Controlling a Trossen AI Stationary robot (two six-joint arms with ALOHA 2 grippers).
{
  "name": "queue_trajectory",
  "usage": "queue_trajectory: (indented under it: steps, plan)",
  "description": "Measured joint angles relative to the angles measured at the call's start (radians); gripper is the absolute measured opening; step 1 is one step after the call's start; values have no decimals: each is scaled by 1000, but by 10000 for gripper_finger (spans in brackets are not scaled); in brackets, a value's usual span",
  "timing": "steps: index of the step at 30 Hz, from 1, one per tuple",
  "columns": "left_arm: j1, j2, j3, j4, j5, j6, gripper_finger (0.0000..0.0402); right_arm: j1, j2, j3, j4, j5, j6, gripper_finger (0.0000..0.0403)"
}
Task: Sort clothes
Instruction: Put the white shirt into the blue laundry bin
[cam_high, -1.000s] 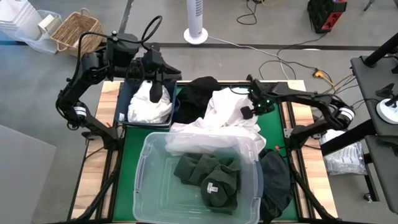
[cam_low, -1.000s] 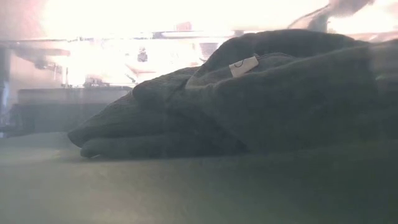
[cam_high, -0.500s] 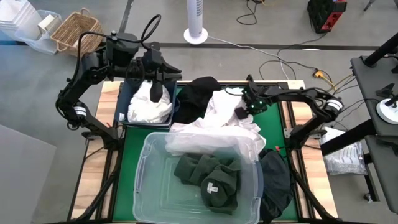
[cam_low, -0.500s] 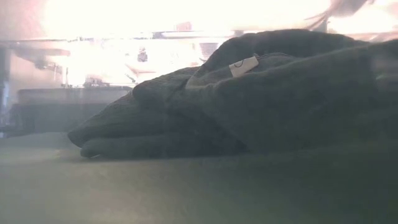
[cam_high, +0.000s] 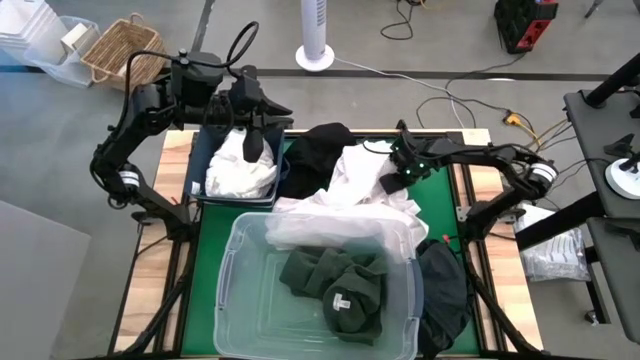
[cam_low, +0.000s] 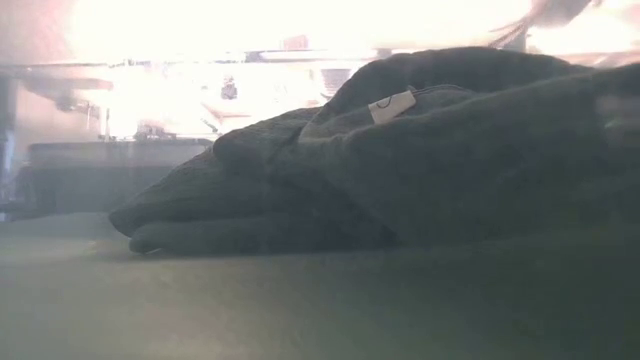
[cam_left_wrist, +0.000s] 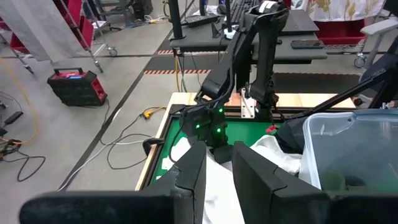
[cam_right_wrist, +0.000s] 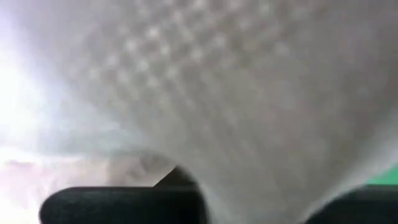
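A heap of white clothes (cam_high: 350, 190) lies mid-table on the green mat, partly draped over the far rim of the clear plastic tub (cam_high: 235, 290). My right gripper (cam_high: 391, 181) is down on the heap's right side, shut on the cloth. A black garment (cam_high: 318, 148) lies behind the heap. Dark green clothes (cam_high: 338, 285) sit in the tub, one with a white tag (cam_low: 392, 105). More white clothes (cam_high: 240, 168) fill the navy bin (cam_high: 198, 160). My left gripper (cam_left_wrist: 219, 171) hovers above that bin, slightly open with nothing between its fingers. My right gripper has the white garment at the right side of the heap (cam_high: 380, 186). It comes from above, slanting in from the table's right. White cloth (cam_right_wrist: 236, 93) fills its wrist view and bulges between the fingers. The garment still lies on the table.
A dark garment (cam_high: 445, 290) lies on the mat at the table's right near side beside the tub. Bare green mat (cam_high: 440, 195) shows right of the heap. A wicker basket (cam_high: 120, 50) and a white fan base (cam_high: 315, 55) stand on the floor beyond the table.
My right gripper has sunk a little and edged toward the table's left onto the white heap, and its fingers have shut on the cloth. The heap itself has barely shifted.
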Motion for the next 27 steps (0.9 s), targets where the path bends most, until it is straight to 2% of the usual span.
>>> queue_trajectory:
  steps: [8,15,20,27]
  plan:
    - [0,20,0,5,1,16,59,0,-227,21,-99,-4,2,11]
    - [0,39,0,11,1,26,59,0,-424,112,-128,-4,12,10]
    - [0,43,0,32,1,35,59,0,-467,241,-127,-3,11,10]
    - [0,44,11,118,2,29,59,21,-421,496,-129,-4,-47,9]
